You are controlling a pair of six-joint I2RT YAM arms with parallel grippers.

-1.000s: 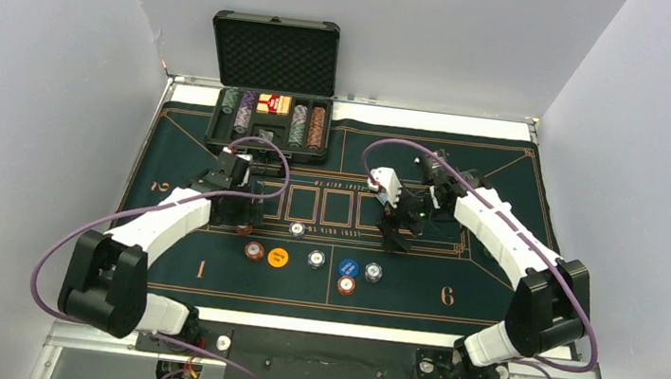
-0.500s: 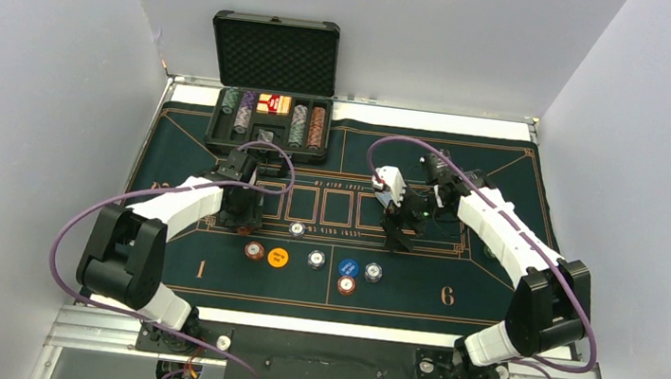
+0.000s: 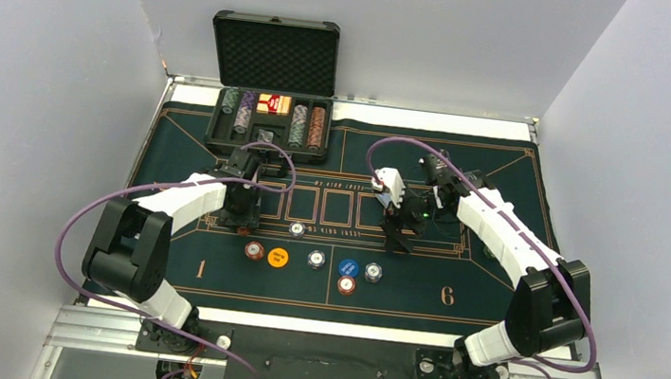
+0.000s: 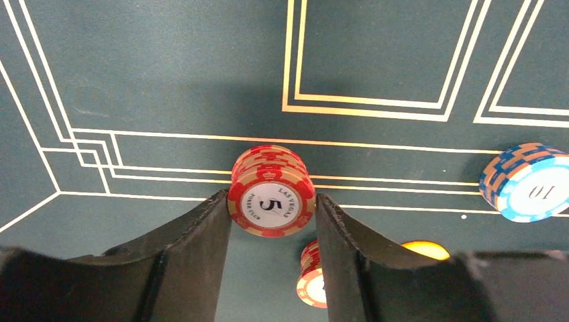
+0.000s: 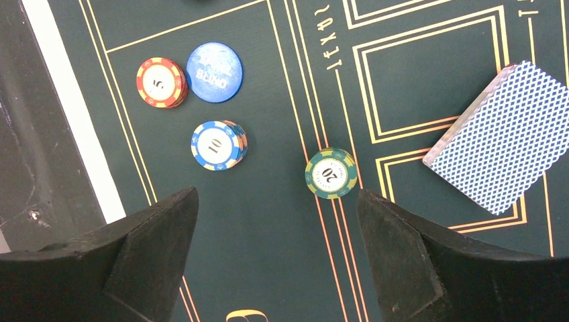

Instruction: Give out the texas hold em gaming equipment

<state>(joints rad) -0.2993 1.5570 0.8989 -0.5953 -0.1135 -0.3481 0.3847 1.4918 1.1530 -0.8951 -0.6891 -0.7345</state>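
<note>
Right of middle on the desk [image 3: 316,326], under the right arm, a deck of cards [image 5: 503,137] lies face down and squared. It is probably light and slick and apt to fan apart, so it is best gripped across its short sides with the whole block trapped. The right hand [image 5: 276,194] hangs above the cloth, fingers spread wide and empty. A green chip [image 5: 330,173] lies below the gap, and a blue-and-white stack [image 5: 218,145] sits toward the near edge.

Left of middle, the left hand [image 3: 240,220] pinches a red chip stack [image 4: 272,191], a finger flat against each side of its striped rim. The stack seems to rest on the cloth. Such chips are likely hard, dense and smooth-edged, so a stack may shear or spill if squeezed off-centre. The rim, low down, is the place to hold. The thin blue disc [image 5: 214,72] and orange disc [image 3: 278,257] in the near row lie flat and offer little edge, so they look hardest to lift.

Plain pale walls [image 3: 25,116] close in on the left, right and far sides, leaving the arms little sideways room. A green felt mat [image 3: 490,303] covers the desk, and its nap should keep chips from sliding. At far left an open case [image 3: 267,125] holds more chips.
</note>
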